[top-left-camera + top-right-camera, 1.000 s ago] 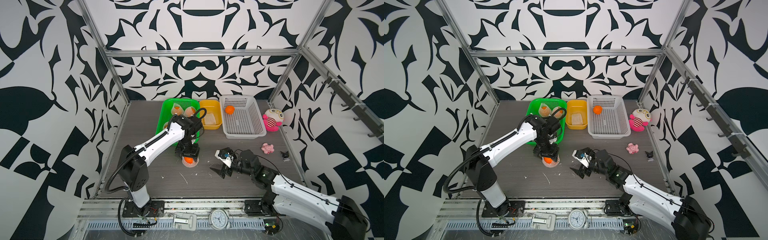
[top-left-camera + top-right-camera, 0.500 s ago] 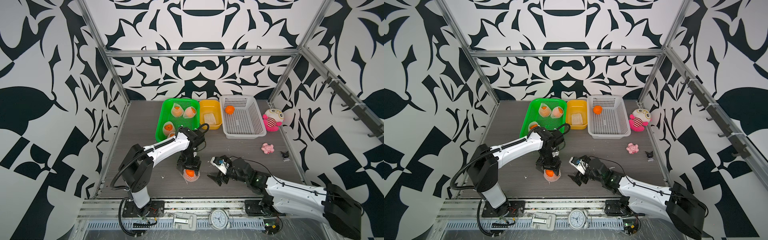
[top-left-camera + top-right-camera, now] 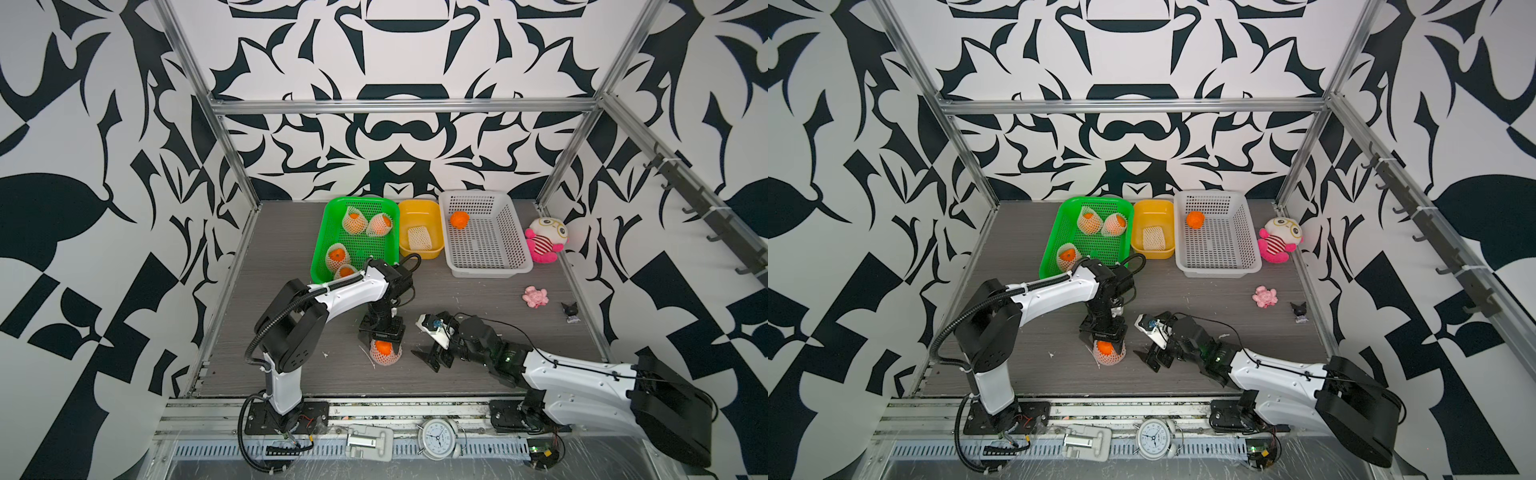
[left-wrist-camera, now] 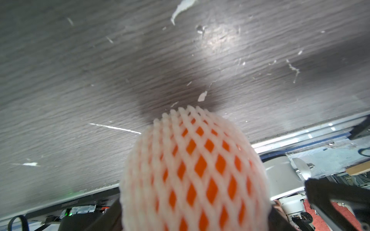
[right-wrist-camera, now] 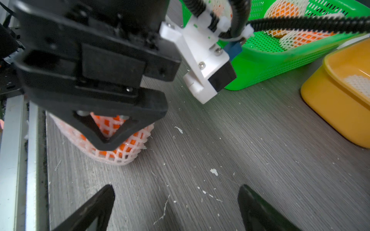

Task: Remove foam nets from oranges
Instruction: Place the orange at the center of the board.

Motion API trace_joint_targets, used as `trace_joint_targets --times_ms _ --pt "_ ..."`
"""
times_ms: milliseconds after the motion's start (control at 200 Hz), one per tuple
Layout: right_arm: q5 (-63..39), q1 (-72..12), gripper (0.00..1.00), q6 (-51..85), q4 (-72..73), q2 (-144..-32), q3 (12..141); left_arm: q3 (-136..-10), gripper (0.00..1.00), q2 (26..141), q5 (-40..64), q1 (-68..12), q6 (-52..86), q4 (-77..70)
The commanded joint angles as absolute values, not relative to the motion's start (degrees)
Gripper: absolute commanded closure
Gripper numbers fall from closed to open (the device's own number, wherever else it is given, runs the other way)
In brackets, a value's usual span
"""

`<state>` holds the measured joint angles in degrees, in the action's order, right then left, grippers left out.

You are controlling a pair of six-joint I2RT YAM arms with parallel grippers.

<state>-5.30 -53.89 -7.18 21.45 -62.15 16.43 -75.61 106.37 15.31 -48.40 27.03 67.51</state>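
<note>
Nothing legible; markings on the alarm clock dial are too small to read.

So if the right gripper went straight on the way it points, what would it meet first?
Most likely the netted orange that the left gripper holds; the open right gripper aims low toward it. It sits slightly off the midline, so perhaps bare table first.

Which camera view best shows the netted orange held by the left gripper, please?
The left wrist view: the netted orange fills the frame, with its mesh diamonds clear. The right wrist view shows only its lower part, half hidden. Both top views show it small.
</note>
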Motion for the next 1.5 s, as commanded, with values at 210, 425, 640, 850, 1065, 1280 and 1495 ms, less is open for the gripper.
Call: trace_joint_targets --times_ms 210,425,640,850,1065,1280,1495 --pt "-6.08 -54.23 0.01 -6.46 24.91 -63.36 17.05 -74.41 0.25 106.92 15.18 -48.51 26.28 67.48" --pt "-6.24 -54.27 0.01 -6.54 24.85 -63.67 17.33 -74.98 0.17 106.16 14.16 -48.52 25.76 68.48" --pt "-6.08 -54.23 0.01 -7.37 23.48 -62.51 17.73 -75.32 0.1 105.41 13.63 -48.52 25.15 68.9" --pt "-6.18 -54.23 0.01 -8.01 22.44 -61.53 17.92 -75.5 0.01 103.64 12.78 -48.47 24.97 69.1" --pt "-7.65 -54.27 0.01 -8.7 21.45 -60.22 18.37 -75.06 0.01 101.11 12.45 -48.43 25.46 68.13" --pt "-9.57 -54.23 0.01 -8.95 22.08 -61.88 18.14 -74.18 0.01 99.15 12.71 -48.17 25.77 65.61" --pt "-10.53 -54.27 0.0 -9.65 20.91 -62.27 19.42 -72.15 0.01 97.75 15.12 -48.16 25.17 61.91"
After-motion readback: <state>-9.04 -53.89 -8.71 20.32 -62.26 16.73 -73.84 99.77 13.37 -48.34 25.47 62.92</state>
